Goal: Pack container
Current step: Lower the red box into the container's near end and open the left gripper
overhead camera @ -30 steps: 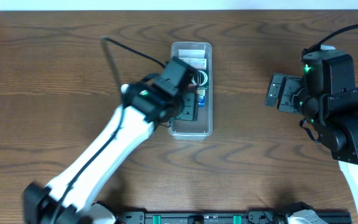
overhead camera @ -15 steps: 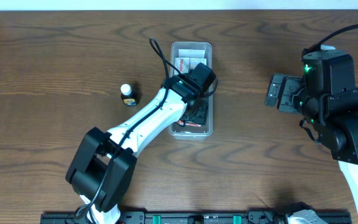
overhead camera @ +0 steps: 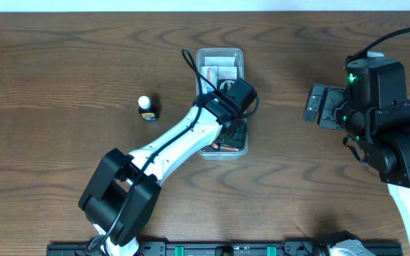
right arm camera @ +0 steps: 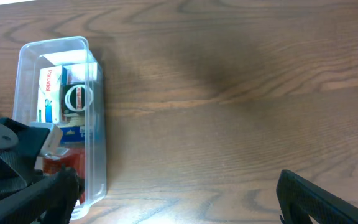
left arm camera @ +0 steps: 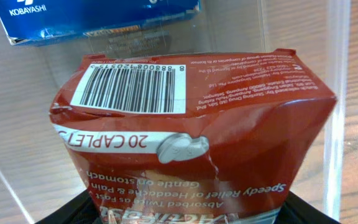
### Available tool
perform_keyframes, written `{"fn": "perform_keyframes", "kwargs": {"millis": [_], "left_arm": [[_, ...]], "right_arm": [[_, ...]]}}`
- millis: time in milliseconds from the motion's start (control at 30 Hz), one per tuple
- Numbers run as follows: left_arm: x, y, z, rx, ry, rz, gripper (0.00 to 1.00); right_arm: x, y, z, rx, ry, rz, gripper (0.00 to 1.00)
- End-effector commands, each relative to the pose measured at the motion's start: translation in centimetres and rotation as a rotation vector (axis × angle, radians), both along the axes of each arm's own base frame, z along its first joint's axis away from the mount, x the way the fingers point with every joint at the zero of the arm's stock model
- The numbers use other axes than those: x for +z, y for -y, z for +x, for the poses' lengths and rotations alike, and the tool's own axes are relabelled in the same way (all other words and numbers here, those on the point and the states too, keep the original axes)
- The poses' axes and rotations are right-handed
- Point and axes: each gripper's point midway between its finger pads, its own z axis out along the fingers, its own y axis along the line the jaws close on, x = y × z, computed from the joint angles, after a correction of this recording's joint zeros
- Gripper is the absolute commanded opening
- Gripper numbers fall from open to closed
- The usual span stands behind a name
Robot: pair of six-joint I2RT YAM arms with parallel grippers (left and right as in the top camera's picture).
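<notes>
Container (overhead camera: 219, 51) sits at 12 o'clock on the wooden surface (overhead camera: 62, 71), long axis running 12 to 6. I have the left gripper (overhead camera: 231, 135) down inside its 6 o'clock end, clamped on a red caplet box (left arm camera: 191, 155). The box sides are dented in, and its barcode face is toward the wrist camera. Blue box (left arm camera: 104, 18) lies just past it toward 12 o'clock, then a round ringed item (right arm camera: 78, 96) and a white box (overhead camera: 218, 72) at the far end. Small white-capped bottle (overhead camera: 145, 108) stands at 9 o'clock of the container, apart from it. Right gripper (overhead camera: 313, 105) hovers at 3 o'clock, well apart, fingers spread wide.
</notes>
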Motion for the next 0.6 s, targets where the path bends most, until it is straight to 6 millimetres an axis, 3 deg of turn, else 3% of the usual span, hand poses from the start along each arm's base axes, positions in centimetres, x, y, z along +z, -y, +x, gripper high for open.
{"fn": "perform_keyframes", "kwargs": {"millis": [0, 100, 333, 567], "left_arm": [[0.32, 0.62, -0.29, -0.003, -0.005, -0.017, 0.67], [0.32, 0.62, -0.29, 0.007, -0.006, -0.018, 0.68], [0.30, 0.54, -0.38, 0.007, -0.010, -0.015, 0.82], [0.29, 0.41, -0.24, 0.009, -0.004, -0.009, 0.82]], "right_arm": [[0.05, 0.67, 0.10, -0.015, 0.003, -0.021, 0.99], [0.05, 0.67, 0.10, -0.015, 0.003, -0.021, 0.99], [0.05, 0.67, 0.10, -0.015, 0.003, -0.021, 0.99], [0.05, 0.66, 0.10, -0.015, 0.003, -0.021, 0.99]]}}
